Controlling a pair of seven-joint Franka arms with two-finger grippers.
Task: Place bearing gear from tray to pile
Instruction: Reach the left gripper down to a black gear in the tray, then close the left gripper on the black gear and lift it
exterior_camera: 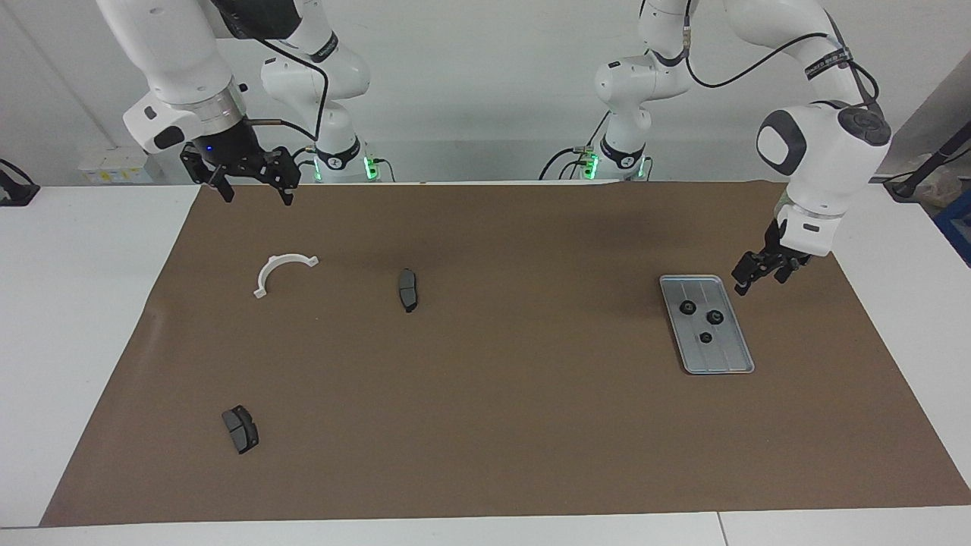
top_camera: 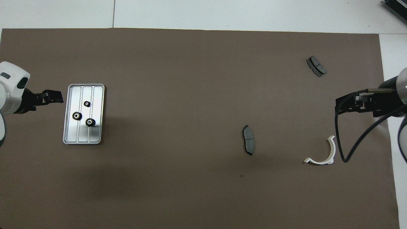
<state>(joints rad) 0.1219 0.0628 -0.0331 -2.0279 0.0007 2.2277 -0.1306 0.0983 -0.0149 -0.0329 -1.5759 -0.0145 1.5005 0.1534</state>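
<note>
Looks like the reach-in step: left gripper (exterior_camera: pixel 755 276), jaws open and empty, hangs beside the tray (exterior_camera: pixel 740 362); three gears (exterior_camera: pixel 687 307) inside. Next, centre over one and drop. Right gripper (exterior_camera: pixel 250 187) waits, open.

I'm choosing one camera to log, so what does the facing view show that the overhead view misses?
Facing only: both arms back to their bases, and the left gripper hanging in the air beside the tray, touching nothing.

Overhead only: the tray's three lanes, with the gears spread over all of them.

Both: three gears in the tray, two brake pads, the white bracket, and the right gripper waiting near that bracket.
</note>
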